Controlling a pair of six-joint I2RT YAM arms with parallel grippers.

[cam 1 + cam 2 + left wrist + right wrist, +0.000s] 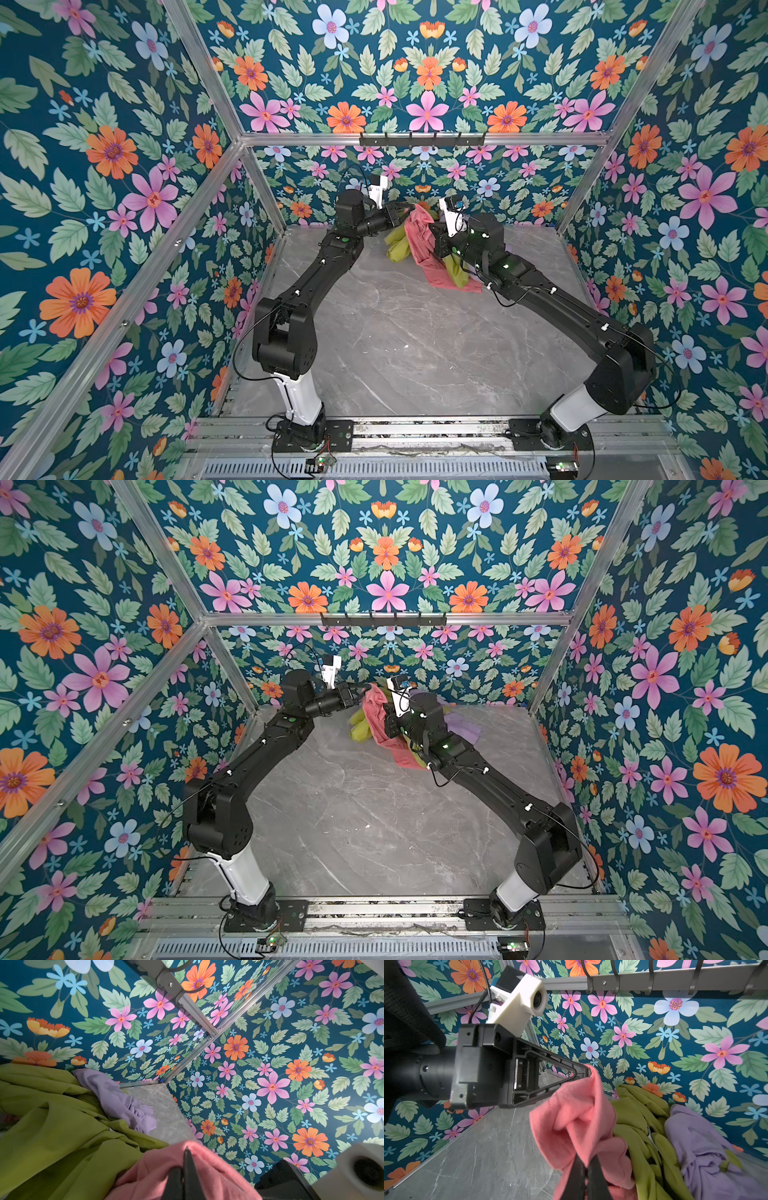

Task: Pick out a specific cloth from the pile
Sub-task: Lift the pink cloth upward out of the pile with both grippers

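Right wrist view: both grippers, left gripper [588, 1071] and right gripper [584, 1164], pinch the pink cloth [577, 1118] beside the pile [654, 1136].

We look along the left gripper [185, 1164], whose dark jaws meet on a fold of the cloth [207, 1169], the salmon-pink fabric bunched around them at the lower edge of the picture. Beside it we see the olive-green cloth [54, 1126], a broad sheet in heavy folds, and touching that, the lilac-purple cloth [122, 1099], crumpled and partly spilling onto a corner of the grey marbled table [166, 1109]. Beyond the table corner we see the floral wall [270, 1053], crossed by aluminium frame rails [224, 1024]. A black part with a white camera housing [357, 1169] shows in the lower corner, close to the pink fabric.
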